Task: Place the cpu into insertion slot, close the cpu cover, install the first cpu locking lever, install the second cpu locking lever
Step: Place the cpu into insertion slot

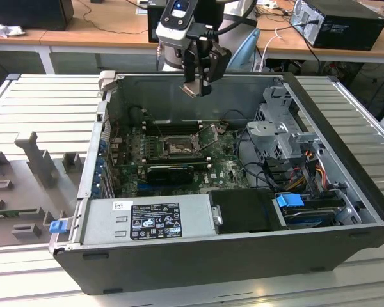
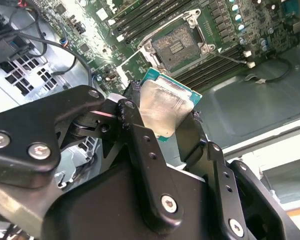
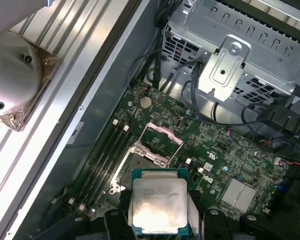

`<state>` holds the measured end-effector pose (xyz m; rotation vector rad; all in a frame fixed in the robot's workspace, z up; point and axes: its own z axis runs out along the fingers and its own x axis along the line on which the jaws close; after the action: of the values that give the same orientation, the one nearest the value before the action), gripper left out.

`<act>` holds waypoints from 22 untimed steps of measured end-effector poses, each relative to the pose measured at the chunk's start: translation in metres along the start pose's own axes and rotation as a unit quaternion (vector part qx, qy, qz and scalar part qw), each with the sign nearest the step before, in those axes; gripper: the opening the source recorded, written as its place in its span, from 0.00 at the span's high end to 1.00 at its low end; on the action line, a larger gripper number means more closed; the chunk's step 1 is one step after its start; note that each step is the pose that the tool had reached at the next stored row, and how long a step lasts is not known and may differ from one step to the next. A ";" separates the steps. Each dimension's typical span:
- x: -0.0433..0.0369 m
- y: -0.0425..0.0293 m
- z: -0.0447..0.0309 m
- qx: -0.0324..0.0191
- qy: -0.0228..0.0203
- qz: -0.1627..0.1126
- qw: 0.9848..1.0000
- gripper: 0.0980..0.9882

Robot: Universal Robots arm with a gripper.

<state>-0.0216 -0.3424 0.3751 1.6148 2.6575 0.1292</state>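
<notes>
My gripper (image 1: 196, 88) hangs above the open computer case, over its back wall, shut on the cpu (image 1: 192, 89). In both wrist views the cpu (image 2: 165, 105) (image 3: 159, 204) is a square chip with a silvery metal top and a green edge, pinched at two opposite sides by the black fingers (image 2: 137, 125). The insertion slot (image 1: 176, 146) (image 2: 177, 42) (image 3: 140, 165) lies well below on the green motherboard, its dark centre bare. The cpu cover (image 3: 163, 136) (image 1: 208, 132) stands swung open at one side of the slot.
A black ribbed heatsink (image 1: 170, 173) sits in front of the slot, memory slots (image 3: 106, 155) behind it. A metal drive cage (image 1: 283, 131) with cables (image 1: 307, 171) fills the exterior view's right. The power supply (image 1: 147, 220) runs along the near wall.
</notes>
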 end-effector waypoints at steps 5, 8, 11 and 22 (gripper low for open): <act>0.0000 0.0000 0.0000 0.000 -0.002 0.018 1.000 0.52; 0.0000 0.0000 0.0000 -0.001 -0.003 0.031 1.000 0.52; 0.0000 0.0000 0.0001 -0.001 -0.004 0.046 0.999 0.52; 0.0000 0.0000 0.0001 -0.002 -0.008 0.091 0.996 0.52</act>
<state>-0.0216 -0.3424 0.3750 1.8454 2.4938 0.1242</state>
